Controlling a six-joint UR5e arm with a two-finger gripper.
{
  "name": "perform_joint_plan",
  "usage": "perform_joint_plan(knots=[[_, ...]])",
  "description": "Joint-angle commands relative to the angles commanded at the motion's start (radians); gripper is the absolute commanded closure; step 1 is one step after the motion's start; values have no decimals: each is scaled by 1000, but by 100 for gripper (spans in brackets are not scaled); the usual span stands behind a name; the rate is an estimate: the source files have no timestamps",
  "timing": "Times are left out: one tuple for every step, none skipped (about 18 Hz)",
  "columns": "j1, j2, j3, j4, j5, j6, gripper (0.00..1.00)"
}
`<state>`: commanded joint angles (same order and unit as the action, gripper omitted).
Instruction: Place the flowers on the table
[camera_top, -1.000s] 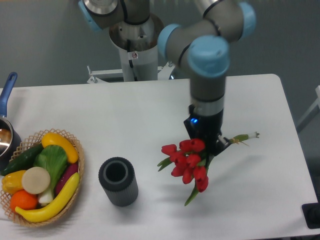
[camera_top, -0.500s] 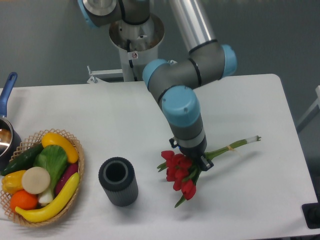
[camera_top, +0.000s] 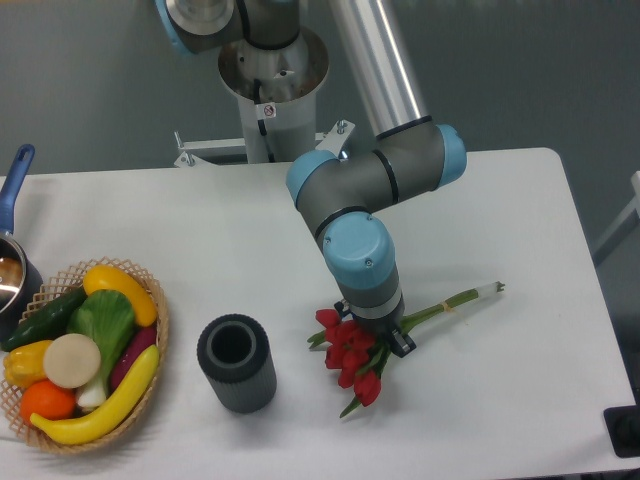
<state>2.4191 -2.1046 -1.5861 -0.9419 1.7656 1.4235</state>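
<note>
Blue handle of a pot (camera_top: 14, 175) at the far left edge, the pot itself cut off by the frame.

Wicker basket (camera_top: 155, 300) on the left near part of the table (camera_top: 230, 230), holding toy food: a yellow banana (camera_top: 100, 410) along the near side, an orange (camera_top: 45, 400), a pale round slice (camera_top: 70, 360), a green-and-white leafy vegetable (camera_top: 105, 325), a dark cucumber (camera_top: 45, 315), a purple eggplant (camera_top: 135, 350) and two more yellow pieces.

Dark grey ribbed cylinder (camera_top: 236, 362), hollow, standing upright just right of the basket and apart from it.

Flowers (camera_top: 350, 355), a bunch of red buds with green leaves, right of the cylinder and near the middle of the table. The buds point near-left; the pale green stems (camera_top: 455, 300) run far-right over the white surface. The middle of the bunch is hidden under the arm.

Gripper (camera_top: 385, 335), at the end of the grey and light-blue arm (camera_top: 360, 255), comes straight down over the bunch where buds meet stems. The wrist blocks the fingers, so whether they clasp the bunch or have let go cannot be told.

Grey robot base (camera_top: 270, 80) stands beyond the far edge of the table.
</note>
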Motion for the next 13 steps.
perform_joint_plan(knots=[[0, 0, 0, 2, 0, 2, 43], [0, 0, 0, 5, 0, 3, 34], [0, 2, 3, 8, 0, 3, 27], [0, 3, 8, 9, -2, 5, 17], [0, 8, 12, 9, -11, 6, 6], [2, 14, 14, 11, -27, 6, 0], [2, 26, 18, 11, -50, 5, 0], [5, 46, 29, 11, -75, 5, 0], [5, 63, 47, 8, -92, 5, 0], [8, 75, 64, -3, -103, 5, 0], [11, 87, 75, -6, -109, 3, 0], [12, 98, 84, -11, -115, 3, 0], [15, 107, 93, -24, -121, 3, 0]])
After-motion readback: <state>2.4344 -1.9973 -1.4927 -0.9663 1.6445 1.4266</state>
